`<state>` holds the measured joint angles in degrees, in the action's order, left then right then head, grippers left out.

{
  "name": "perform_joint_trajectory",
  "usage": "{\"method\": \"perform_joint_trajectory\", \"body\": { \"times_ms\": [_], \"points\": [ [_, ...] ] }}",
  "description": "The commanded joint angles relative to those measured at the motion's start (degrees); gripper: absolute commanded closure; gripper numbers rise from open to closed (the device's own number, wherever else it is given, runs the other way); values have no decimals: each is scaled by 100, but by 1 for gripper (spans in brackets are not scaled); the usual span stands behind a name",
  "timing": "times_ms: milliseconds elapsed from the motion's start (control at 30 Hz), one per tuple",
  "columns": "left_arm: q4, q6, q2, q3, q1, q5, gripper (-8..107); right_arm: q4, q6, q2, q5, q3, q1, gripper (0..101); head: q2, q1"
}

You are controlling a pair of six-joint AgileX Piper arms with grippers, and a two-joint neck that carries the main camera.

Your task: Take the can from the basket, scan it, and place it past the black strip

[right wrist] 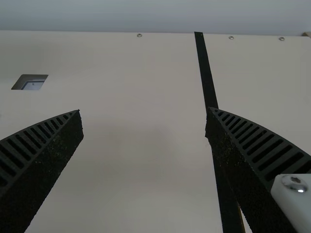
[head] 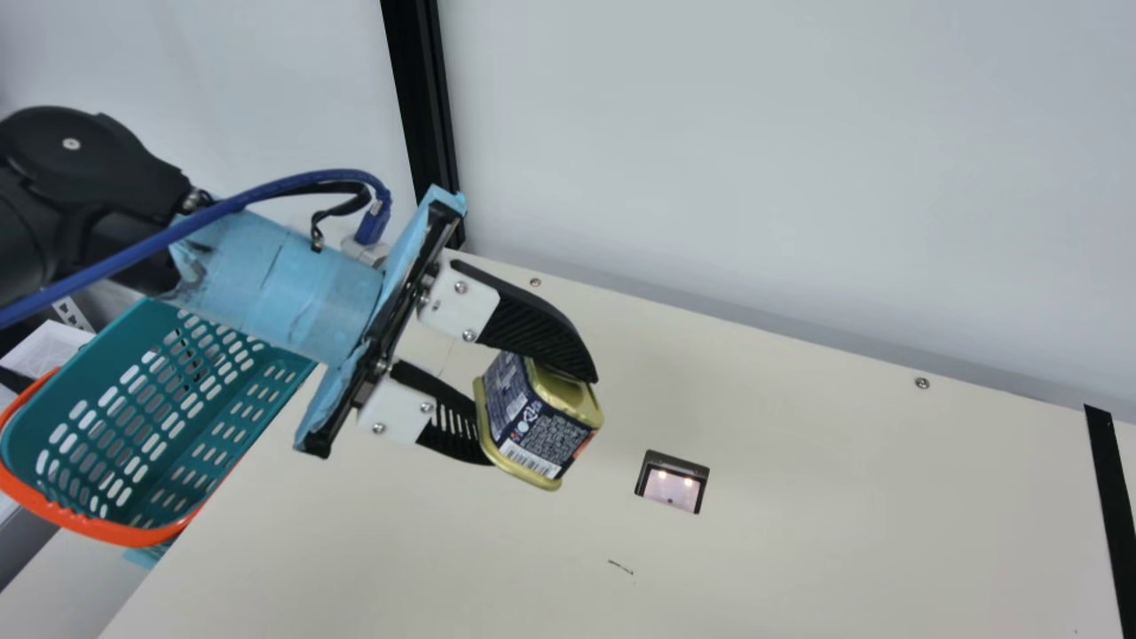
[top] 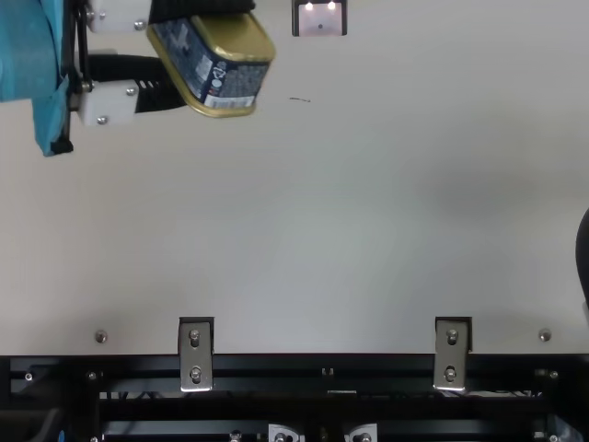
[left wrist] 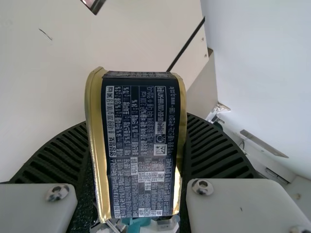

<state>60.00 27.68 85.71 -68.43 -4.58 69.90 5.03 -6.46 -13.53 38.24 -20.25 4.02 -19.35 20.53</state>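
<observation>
Nearest the camera, in the top view's upper left, the left pincer [top: 219, 50] is clenched on the tilted can [top: 219, 81], held above the bench [top: 368, 203]. Firm but smooth metal, moderately heavy, is to be expected, best clasped across opposite sides. Dark blue labelling is bordered by gold rims. At the main view's right edge, the black strip [head: 1109, 506] is seen.

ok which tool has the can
The left tool, shut on the can; the right tool stands open with nothing in it.
</observation>
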Motion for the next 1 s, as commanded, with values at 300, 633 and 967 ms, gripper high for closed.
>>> {"method": "perform_joint_trajectory", "body": {
  "times_ms": [300, 633, 967],
  "points": [
    [165, 171, -362, 150, 153, 0, 89, 0, 0, 0, 0, 0, 0, 0, -136, 167],
    [372, 494, -599, 159, 242, 0, 89, 0, 0, 0, 0, 0, 0, 0, -136, 167],
    [633, 803, -710, -127, 115, 0, 89, 0, 0, 0, 0, 0, 0, 0, -136, 167]
  ]
}}
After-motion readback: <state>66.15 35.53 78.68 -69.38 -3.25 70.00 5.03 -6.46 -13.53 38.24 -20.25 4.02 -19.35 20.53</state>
